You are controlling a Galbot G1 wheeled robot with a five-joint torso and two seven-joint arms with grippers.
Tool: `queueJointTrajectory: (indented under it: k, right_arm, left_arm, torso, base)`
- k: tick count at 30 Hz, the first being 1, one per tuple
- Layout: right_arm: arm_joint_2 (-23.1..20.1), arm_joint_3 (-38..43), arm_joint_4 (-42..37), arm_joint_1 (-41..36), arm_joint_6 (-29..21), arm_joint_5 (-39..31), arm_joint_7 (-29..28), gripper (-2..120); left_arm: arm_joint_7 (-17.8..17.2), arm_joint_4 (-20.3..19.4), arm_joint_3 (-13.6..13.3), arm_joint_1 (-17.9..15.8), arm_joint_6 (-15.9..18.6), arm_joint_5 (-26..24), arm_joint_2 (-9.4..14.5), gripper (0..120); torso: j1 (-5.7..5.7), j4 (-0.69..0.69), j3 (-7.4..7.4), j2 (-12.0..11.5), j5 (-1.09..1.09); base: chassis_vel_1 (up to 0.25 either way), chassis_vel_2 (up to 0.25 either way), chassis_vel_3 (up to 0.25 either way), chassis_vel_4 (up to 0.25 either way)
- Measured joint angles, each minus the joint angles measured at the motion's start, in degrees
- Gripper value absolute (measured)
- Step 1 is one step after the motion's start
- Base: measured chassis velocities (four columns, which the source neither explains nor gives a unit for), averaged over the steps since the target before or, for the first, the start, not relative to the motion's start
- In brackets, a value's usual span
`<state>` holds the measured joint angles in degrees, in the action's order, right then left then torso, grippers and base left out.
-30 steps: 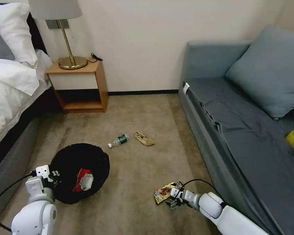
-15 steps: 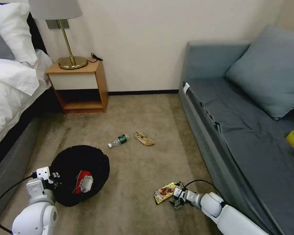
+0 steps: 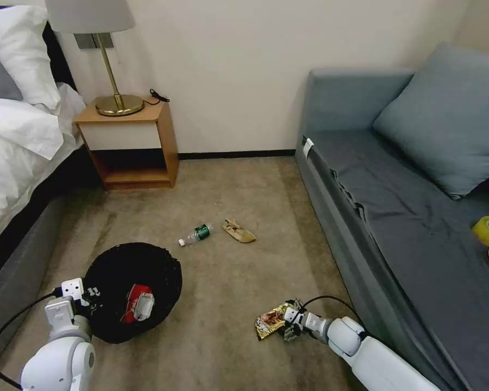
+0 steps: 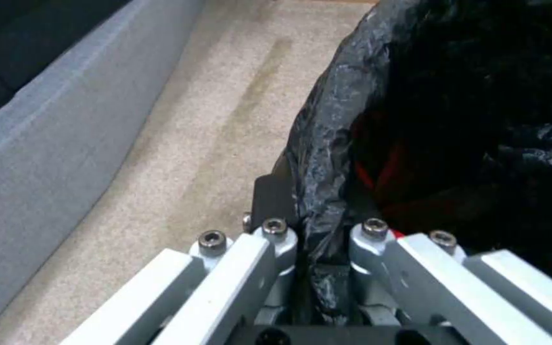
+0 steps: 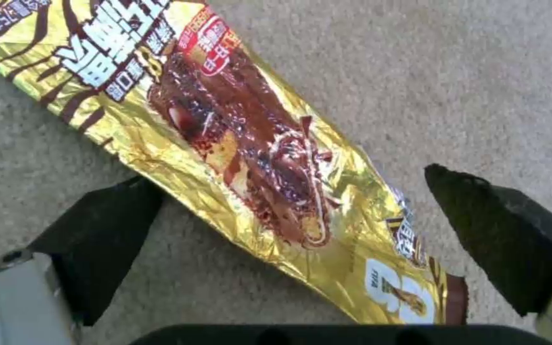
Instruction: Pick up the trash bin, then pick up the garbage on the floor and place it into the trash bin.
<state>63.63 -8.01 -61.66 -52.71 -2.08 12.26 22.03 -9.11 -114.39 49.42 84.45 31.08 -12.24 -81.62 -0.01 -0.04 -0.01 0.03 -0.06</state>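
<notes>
Right gripper [image 5: 295,230] spread astride the gold-brown snack wrapper [image 5: 237,143]; press down before you pinch. Left gripper [image 4: 317,239] clamps the trash bin [image 3: 133,290] rim.

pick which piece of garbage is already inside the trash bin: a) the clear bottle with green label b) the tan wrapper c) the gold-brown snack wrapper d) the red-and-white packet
d: the red-and-white packet lies inside the trash bin, while the clear bottle, tan wrapper and gold-brown snack wrapper lie on the carpet.

Gold-brown snack wrapper [image 5: 250,158] cut off by right wrist view's edges.
</notes>
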Motion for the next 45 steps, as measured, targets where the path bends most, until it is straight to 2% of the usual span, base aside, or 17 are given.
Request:
queueJointTrajectory:
  k: [8, 11, 18, 22, 28, 31, 32, 35, 37, 40, 41, 43, 45]
  right_arm:
    - [2.15, 0.02, 3.36, 1.62, 1.11, 0.53, 0.06, 100]
    - [2.57, 0.12, 4.23, 2.11, 1.41, 0.6, 0.26, 100]
    - [2.92, 0.29, 5.13, 2.48, 2.47, 0.84, 0.66, 100]
    - [2.18, 0.27, 3.89, 2.29, 2.57, 0.92, 1.0, 100]
    - [0.12, -0.74, 0.71, 1.89, 2.06, 0.9, 2.17, 88]
    - [-1.43, -1.6, -0.87, 2.05, 1.86, 0.65, 3.1, 74]
    - [-1.43, -1.6, -0.87, 2.05, 1.86, 0.65, 3.1, 74]
    - [-3.37, -2.02, -2.26, 2.78, 1.61, 0.16, 3.86, 59]
    - [-3.67, -2.11, -2.47, 2.86, 1.6, 0.08, 4.1, 56]
    - [-4.63, -2.21, -3.13, 3.16, 1.6, -0.12, 4.75, 41]
    - [-4.63, -2.21, -3.13, 3.16, 1.6, -0.12, 4.75, 41]
    - [-4.72, -2.22, -3.04, 2.96, 1.63, -0.14, 5.1, 30]
    - [-4.68, -2.23, -2.8, 2.85, 1.71, -0.08, 5.18, 29]
  left_arm:
    - [0.14, 0.3, -0.02, -0.21, -0.14, 0.0, 0.16, 4]
    - [0.31, 0.5, -0.15, -0.43, -0.18, -0.02, 0.44, 4]
    - [0.37, 0.77, -0.25, -0.55, -0.33, -0.02, 0.63, 4]
    - [0.52, 0.77, -0.27, -0.55, -0.33, -0.02, 0.76, 4]
    - [0.52, 0.65, -0.26, -0.57, -0.33, 0.01, 0.89, 4]
    - [0.7, 0.42, -0.24, -0.59, -0.33, 0.01, 1.14, 4]
    - [0.7, 0.42, -0.24, -0.59, -0.33, 0.01, 1.14, 4]
    - [0.71, 0.38, -0.1, -0.48, -0.34, 0.01, 1.42, 4]
    - [0.74, 0.37, -0.1, -0.45, -0.34, 0.01, 1.43, 4]
    - [0.92, 0.36, -0.15, -0.38, -0.42, 0.01, 1.43, 4]
    - [0.92, 0.36, -0.15, -0.38, -0.42, 0.01, 1.43, 4]
    - [0.95, 0.36, -0.22, -0.45, -0.52, 0.04, 1.4, 4]
    - [0.98, 0.36, -0.24, -0.45, -0.56, 0.05, 1.38, 4]
  torso:
    - [0.0, -0.02, -0.01, 0.02, -0.02]
    - [0.0, 0.04, 0.0, 0.01, 0.03]
    - [0.0, 0.05, 0.0, -0.01, 0.06]
    - [0.01, 0.1, 0.02, -0.04, 0.16]
    - [0.02, 0.08, 0.04, -0.06, 0.16]
    - [0.02, 0.08, 0.05, -0.06, 0.17]
    - [0.02, 0.08, 0.05, -0.06, 0.17]
    - [0.02, 0.04, 0.04, -0.06, 0.06]
    - [0.02, 0.04, 0.04, -0.06, 0.09]
    - [0.02, 0.04, 0.02, -0.06, 0.04]
    - [0.02, 0.04, 0.02, -0.06, 0.04]
    - [0.02, 0.04, 0.02, -0.05, 0.08]
    - [0.02, 0.04, 0.02, -0.05, 0.06]
  base:
    - [0.0, 0.0, 0.0, 0.0]
    - [0.0, 0.0, 0.0, 0.0]
    - [0.0, 0.0, 0.0, 0.0]
    - [0.0, 0.0, 0.0, 0.0]
    - [0.0, 0.0, 0.0, 0.0]
    - [0.0, 0.0, 0.0, 0.0]
    - [0.0, 0.0, 0.0, 0.0]
    - [0.0, 0.0, 0.0, 0.0]
    - [0.0, 0.0, 0.0, 0.0]
    - [0.0, 0.0, 0.0, 0.0]
    - [0.0, 0.0, 0.0, 0.0]
    - [0.0, 0.0, 0.0, 0.0]
    - [0.0, 0.0, 0.0, 0.0]
